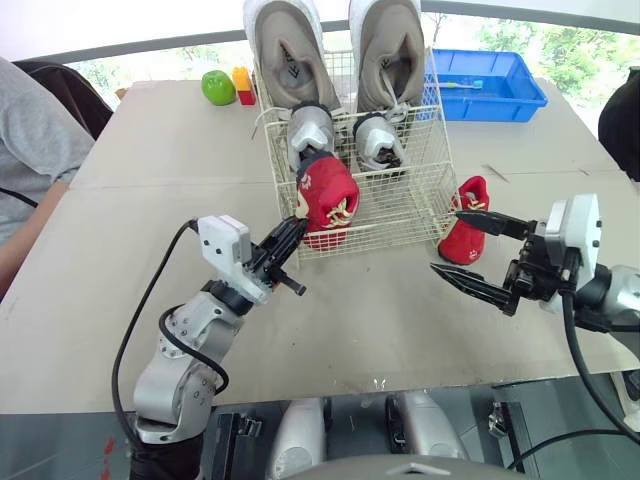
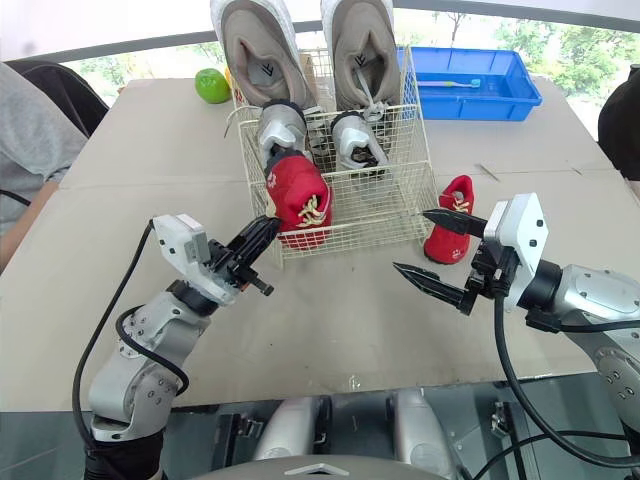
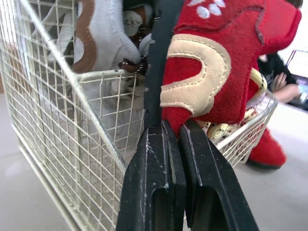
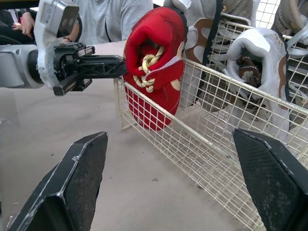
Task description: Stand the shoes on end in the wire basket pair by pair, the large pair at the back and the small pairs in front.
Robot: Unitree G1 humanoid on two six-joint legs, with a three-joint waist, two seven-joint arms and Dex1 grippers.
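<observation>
Shoe (image 1: 328, 198) stands in basket's (image 1: 400, 210) near-left corner. My left pincer (image 1: 300, 230), fingers together, touches it. Right pincer (image 1: 445, 240) gapes apart.

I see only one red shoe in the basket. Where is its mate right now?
In the head views the second red shoe sits on the table right of the wire basket, just beyond the right gripper.
</observation>
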